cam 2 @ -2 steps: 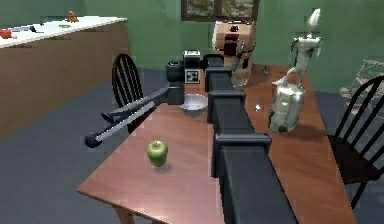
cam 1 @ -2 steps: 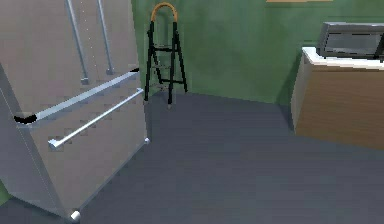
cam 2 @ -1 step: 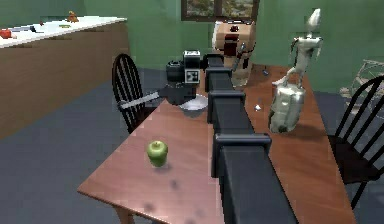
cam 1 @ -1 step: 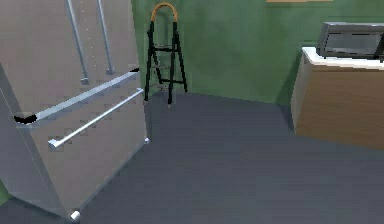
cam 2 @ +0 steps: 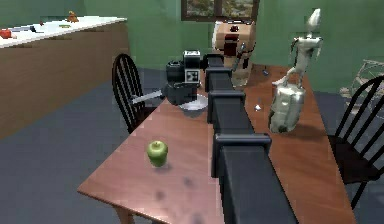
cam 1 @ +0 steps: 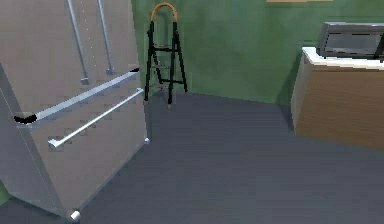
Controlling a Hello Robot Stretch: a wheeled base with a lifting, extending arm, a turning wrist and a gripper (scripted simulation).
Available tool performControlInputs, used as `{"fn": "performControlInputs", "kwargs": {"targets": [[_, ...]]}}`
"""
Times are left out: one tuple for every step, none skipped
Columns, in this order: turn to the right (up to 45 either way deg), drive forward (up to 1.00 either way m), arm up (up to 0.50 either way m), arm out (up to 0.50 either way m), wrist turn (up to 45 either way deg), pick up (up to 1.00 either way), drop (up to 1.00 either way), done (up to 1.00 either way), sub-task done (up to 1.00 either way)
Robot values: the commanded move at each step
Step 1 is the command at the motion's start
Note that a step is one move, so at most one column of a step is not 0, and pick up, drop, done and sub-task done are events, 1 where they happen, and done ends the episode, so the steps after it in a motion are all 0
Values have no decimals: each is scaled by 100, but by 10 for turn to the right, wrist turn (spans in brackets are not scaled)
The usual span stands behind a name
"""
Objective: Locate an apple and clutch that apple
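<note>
A green apple [cam 2: 157, 151] lies on the brown wooden table [cam 2: 180, 185], near its left edge in the arm side view. The dark arm bar [cam 2: 238, 150] rises from the bottom edge across the tabletop. At its far end sits the gripper [cam 2: 150, 98], its dark body left of the bar and thin grey fingers [cam 2: 143, 100] reaching past the table's left edge toward a black chair [cam 2: 128, 88]. The gripper is well up the picture from the apple, apart from it. I cannot tell whether it holds anything.
On the table stand a grey jug [cam 2: 287, 106], a white figurine [cam 2: 303, 52] and a brown-and-white object [cam 2: 232, 40]. Another black chair [cam 2: 360, 135] is at the right. A counter [cam 2: 60, 70] runs along the left. The forward view has a fridge [cam 1: 70, 90], stepladder [cam 1: 165, 55] and microwave [cam 1: 350, 40].
</note>
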Motion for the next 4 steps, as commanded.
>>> {"fn": "performControlInputs", "kwargs": {"targets": [[0,0,-26,0,0,0,0,0,0],[0,0,0,0,0,100,0,0,0],[0,0,10,0,0,0,0,0,0],[0,0,0,0,0,0,0,100,0]]}}
